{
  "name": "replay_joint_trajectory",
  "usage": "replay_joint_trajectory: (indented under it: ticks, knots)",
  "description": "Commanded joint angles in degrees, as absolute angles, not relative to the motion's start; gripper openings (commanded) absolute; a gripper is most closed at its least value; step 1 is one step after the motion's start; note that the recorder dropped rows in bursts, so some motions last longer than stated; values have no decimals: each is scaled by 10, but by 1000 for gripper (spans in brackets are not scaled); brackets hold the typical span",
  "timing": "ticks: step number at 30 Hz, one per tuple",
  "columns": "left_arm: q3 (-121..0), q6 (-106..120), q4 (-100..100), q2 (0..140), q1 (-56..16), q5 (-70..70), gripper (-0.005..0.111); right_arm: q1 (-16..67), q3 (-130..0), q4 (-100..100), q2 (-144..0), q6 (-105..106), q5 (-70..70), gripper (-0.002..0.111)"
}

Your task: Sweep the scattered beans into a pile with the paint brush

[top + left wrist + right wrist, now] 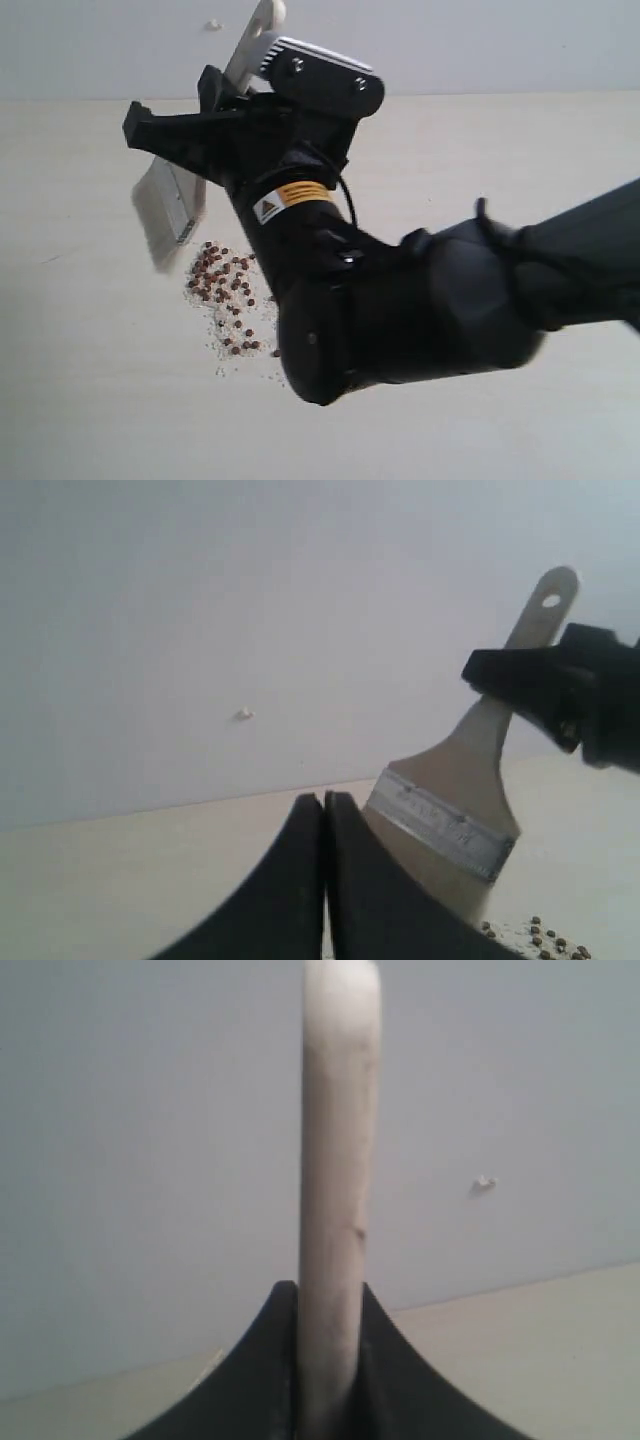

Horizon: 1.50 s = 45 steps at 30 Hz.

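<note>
Currently the right pincer (328, 1360) is clamped on the pale wooden handle of the wide flat paint brush with silver metal ferrule and off-white bristles (170, 205); the right wrist view shows the handle standing edge-on between the two black jaws, pressed on both sides. That black arm comes in from the right and reaches across to the left half of the beige counter (480, 160). Brush is tilted: the handle end with its hole points up and far, against the pale grey wall (480, 50), and the bristles point down and to the left. Bristles are blurred, so can't tell if the tips touch the counter. Tiny round reddish-brown beans mixed with pale grit (222, 280) lie on the counter just right of the bristle tips, densest at the far-left end, thinning into loose strays toward the near right, partly hidden behind the arm. Left pincer (322, 880) is fully closed with its jaws pressed flat together, holding nothing, well away from the brush head. Small white speck (245, 714) sits on the wall.
</note>
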<state>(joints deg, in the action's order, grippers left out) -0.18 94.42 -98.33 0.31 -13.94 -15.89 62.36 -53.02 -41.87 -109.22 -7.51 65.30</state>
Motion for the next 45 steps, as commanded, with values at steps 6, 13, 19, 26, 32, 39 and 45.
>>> replay_joint_trajectory:
  ticks: [6,13,19,26,32,39,45]
  knots:
    - [0,941,-983,0,-139,-160,0,640,-726,-579,-1244,-54,641,0]
    - [0,941,-983,0,-139,-160,0,640,-818,-645,-1316,6,610,0]
    - [0,941,-981,0,-139,-160,0,640,-850,-738,-1368,34,614,0]
    - [0,941,-981,0,-139,-160,0,642,-850,-768,-1374,196,698,0]
    - [0,941,-981,0,-139,-160,0,643,-850,-812,-1354,325,700,0]
    - [0,941,-981,0,-139,-160,0,643,-850,-861,-1329,424,700,0]
    - [0,941,-981,0,-139,-160,0,643,-850,-861,-1316,433,700,0]
